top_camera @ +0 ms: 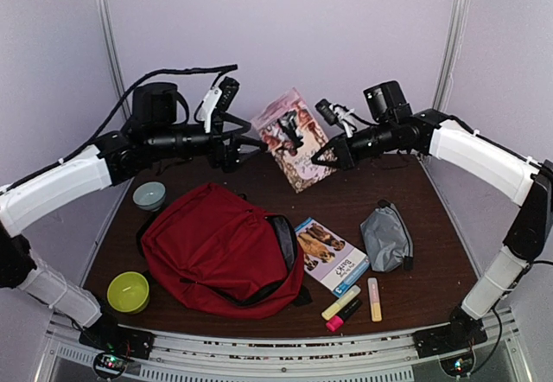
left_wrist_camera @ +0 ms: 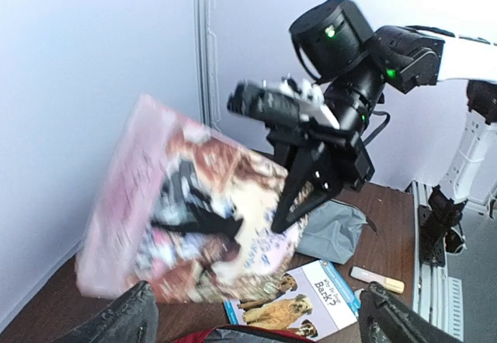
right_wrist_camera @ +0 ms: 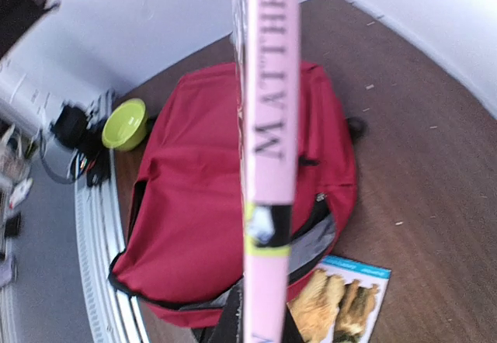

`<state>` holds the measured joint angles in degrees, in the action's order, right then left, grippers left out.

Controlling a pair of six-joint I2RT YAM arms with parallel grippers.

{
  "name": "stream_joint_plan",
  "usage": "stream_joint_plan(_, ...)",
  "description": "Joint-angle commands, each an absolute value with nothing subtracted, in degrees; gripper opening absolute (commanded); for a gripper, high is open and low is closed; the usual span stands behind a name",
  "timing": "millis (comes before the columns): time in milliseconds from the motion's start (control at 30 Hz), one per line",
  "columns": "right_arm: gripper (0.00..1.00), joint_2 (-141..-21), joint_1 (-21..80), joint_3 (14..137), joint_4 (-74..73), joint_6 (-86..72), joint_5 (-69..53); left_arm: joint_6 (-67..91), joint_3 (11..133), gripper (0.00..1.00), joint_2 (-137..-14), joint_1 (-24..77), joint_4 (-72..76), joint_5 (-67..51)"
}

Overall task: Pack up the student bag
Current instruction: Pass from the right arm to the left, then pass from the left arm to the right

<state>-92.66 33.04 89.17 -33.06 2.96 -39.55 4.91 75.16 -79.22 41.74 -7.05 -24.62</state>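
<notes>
- A green bowl (top_camera: 128,291) sits at the near left corner of the worktop (top_camera: 436,200). A small grey-green round tub (top_camera: 149,195) stands farther back on the same side.
- The left gripper (top_camera: 246,146) hangs raised over the far left part of the worktop. Its jaws are spread wide with nothing between them, just left of the book.
- The red backpack (top_camera: 216,248) lies flat on the worktop, left of centre. Its mouth faces right and gapes a little, so the grey lining shows.
- A pink book (top_camera: 292,140) is held up in the far middle. It is tilted, with its cover facing the near side. I cannot tell if its lower corner touches the worktop.
- The right gripper (top_camera: 330,159) is clamped on the right edge of that book.
- A booklet (top_camera: 330,255) with dogs on the cover lies flat just right of the backpack's mouth.
- Three marker pens lie near the front edge: a yellow one (top_camera: 340,302), a pink-and-black one (top_camera: 344,315) touching it, and a pale orange one (top_camera: 374,300) just to the right.
- A grey zip pouch (top_camera: 386,237) lies right of the booklet.
</notes>
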Motion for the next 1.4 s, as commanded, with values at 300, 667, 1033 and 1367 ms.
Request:
stream_joint_plan(300,0.00,-88.37,47.83,90.00,-47.41,26.53,-44.68,-4.91,71.37,0.86,-70.94,43.86,-31.15,-30.04)
stream_joint_plan(667,0.27,-86.57,47.89,88.29,-42.91,22.30,-42.81,2.31,64.93,0.00,-64.96,44.21,-11.57,-29.47)
stream_joint_plan(1033,0.69,-79.39,42.45,57.02,38.75,-32.29,-54.26,13.91,55.19,0.00,-58.59,44.21,11.78,-32.42)
stream_joint_plan(1367,0.39,-80.13,42.47,57.61,44.41,-36.79,-54.20,16.19,55.61,0.00,-60.93,44.21,12.93,-37.33)
